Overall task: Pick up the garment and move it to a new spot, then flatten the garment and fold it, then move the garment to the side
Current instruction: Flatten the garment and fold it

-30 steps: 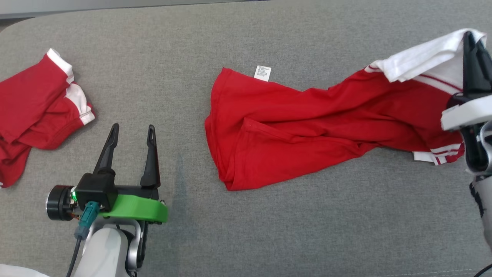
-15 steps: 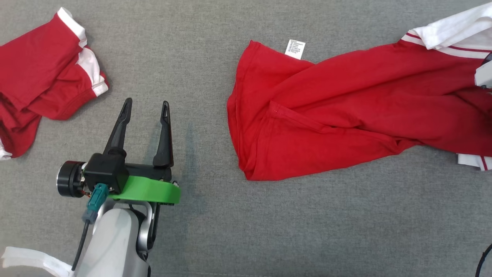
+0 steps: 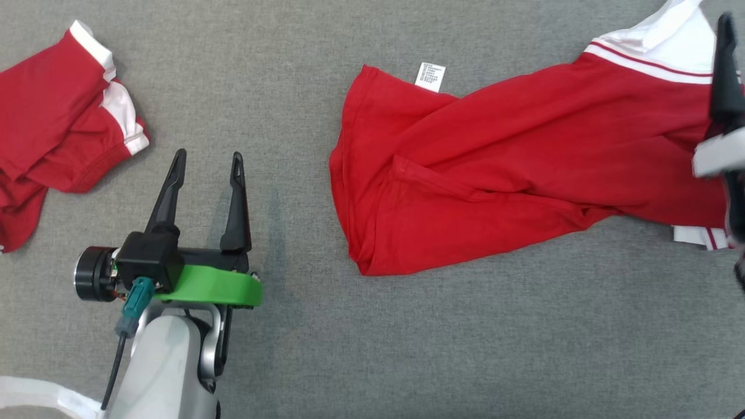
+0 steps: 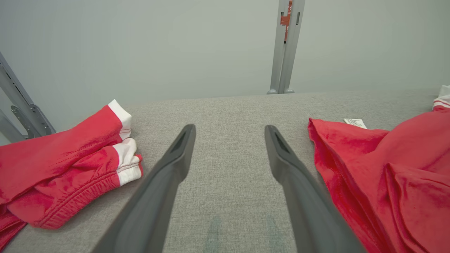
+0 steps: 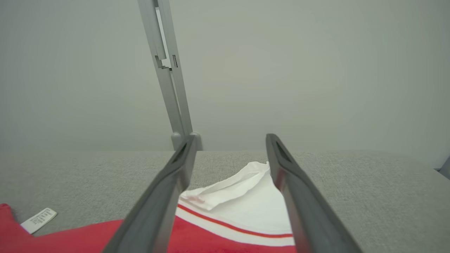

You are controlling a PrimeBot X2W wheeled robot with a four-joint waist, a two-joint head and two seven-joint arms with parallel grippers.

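Observation:
The garment (image 3: 495, 174) is a red shirt with a white, red-striped end, lying crumpled across the grey table from centre to right. A white label (image 3: 430, 76) sticks out at its far edge. In the right wrist view my right gripper (image 5: 230, 138) is open just above the white end (image 5: 242, 196), with nothing between its fingers. One dark finger (image 3: 726, 70) of it shows at the head view's right edge. My left gripper (image 3: 208, 154) stands open over bare cloth, left of the garment's hem (image 4: 386, 168).
A second red and white garment (image 3: 58, 134) lies bunched at the table's left edge, left of my left gripper. A grey metal post (image 4: 284, 45) rises behind the table's far edge. The grey tabletop (image 3: 465, 349) is bare in front.
My right gripper has opened and let go of the garment's white end, which has dropped flat on the table. The head camera has shifted. The left gripper holds still.

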